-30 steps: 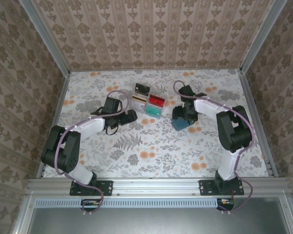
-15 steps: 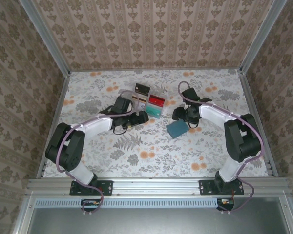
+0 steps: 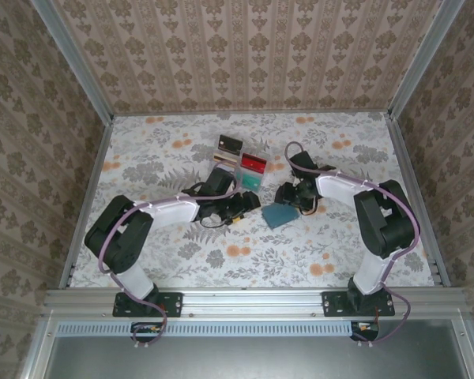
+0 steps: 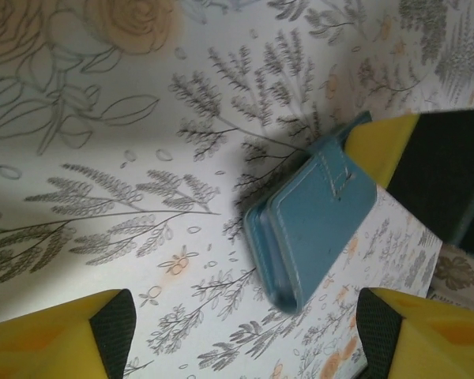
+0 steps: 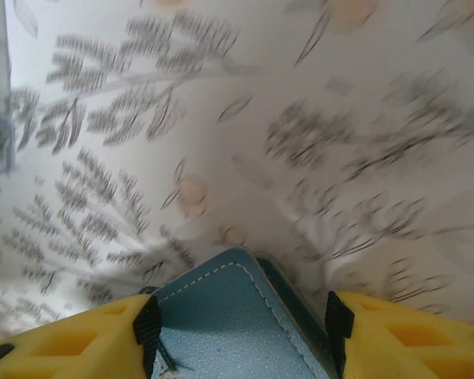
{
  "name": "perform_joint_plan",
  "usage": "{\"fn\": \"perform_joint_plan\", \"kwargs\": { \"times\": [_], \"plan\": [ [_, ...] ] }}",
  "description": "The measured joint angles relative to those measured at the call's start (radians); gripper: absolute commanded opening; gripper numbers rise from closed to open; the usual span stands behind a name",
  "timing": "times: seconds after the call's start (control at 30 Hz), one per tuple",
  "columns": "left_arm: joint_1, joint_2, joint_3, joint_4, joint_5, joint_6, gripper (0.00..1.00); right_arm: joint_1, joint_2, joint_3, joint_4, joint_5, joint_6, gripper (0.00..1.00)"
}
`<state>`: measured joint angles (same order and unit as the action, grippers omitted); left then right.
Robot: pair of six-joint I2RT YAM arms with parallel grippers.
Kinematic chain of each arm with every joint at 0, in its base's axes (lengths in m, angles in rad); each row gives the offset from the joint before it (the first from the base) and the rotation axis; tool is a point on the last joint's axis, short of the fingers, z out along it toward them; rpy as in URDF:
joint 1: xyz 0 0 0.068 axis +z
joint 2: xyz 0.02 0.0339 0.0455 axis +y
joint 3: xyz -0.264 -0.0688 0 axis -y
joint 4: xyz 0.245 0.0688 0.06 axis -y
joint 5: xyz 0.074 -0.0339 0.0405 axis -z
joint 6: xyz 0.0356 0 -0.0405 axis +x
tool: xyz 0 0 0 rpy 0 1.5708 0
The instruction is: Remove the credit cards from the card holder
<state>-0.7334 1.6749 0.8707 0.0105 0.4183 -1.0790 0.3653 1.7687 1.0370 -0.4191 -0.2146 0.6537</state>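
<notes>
Two grippers flank the card holder (image 3: 280,214) from above, the right gripper (image 3: 294,197) nearer. Left wrist: left gripper (image 4: 241,328) jaws apart, card holder ahead, long axis slanting away. Right wrist: fingers (image 5: 71,339) straddle its corner; clamped or not, unclear.

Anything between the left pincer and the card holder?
Nothing: the left wrist view shows bare floral tabletop between the left pincer and the card holder.
</notes>
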Motion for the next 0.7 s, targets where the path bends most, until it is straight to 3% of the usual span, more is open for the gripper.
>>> {"fn": "perform_joint_plan", "kwargs": {
  "times": [0.3, 0.5, 0.7],
  "plan": [
    [-0.012, 0.044, -0.027, 0.006, 0.035, -0.04, 0.66, 0.049, -0.002, -0.03, 0.08, -0.138, 0.083, 0.59],
    [-0.029, 0.049, -0.026, 0.002, 0.048, -0.048, 0.6, 0.049, -0.01, -0.036, 0.073, -0.138, 0.08, 0.62],
    [-0.034, 0.049, -0.026, -0.01, 0.05, -0.047, 0.58, 0.047, -0.112, -0.039, 0.016, -0.089, 0.046, 0.63]
  ]
}}
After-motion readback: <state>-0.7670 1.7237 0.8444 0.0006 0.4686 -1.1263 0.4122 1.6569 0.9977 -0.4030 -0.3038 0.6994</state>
